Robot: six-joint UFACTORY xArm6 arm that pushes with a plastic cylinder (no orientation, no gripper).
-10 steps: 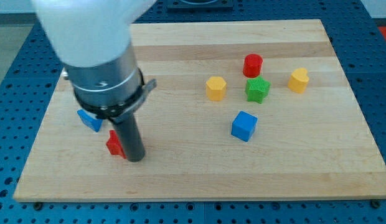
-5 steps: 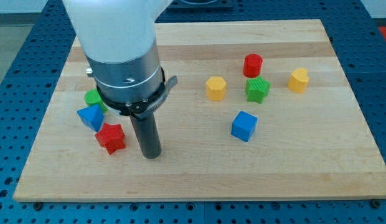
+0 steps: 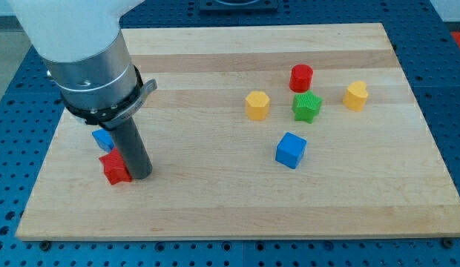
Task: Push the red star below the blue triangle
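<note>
The red star (image 3: 114, 168) lies near the board's lower left, partly hidden by my rod. The blue triangle (image 3: 103, 139) sits just above it, mostly covered by the arm's body. My tip (image 3: 139, 175) rests on the board against the red star's right side. The star lies directly below the blue triangle, and the two look close or touching.
At the view's right stand a yellow hexagon (image 3: 257, 105), a red cylinder (image 3: 301, 77), a green star (image 3: 307, 107), a yellow heart-like block (image 3: 355, 96) and a blue cube (image 3: 291, 150). The wooden board (image 3: 215, 215) ends close below the star. The arm's body hides the upper left.
My tip moved left and met the red star's right side, shifting the star left and a little down under the blue triangle. The green block seen earlier at left is now hidden by the arm.
</note>
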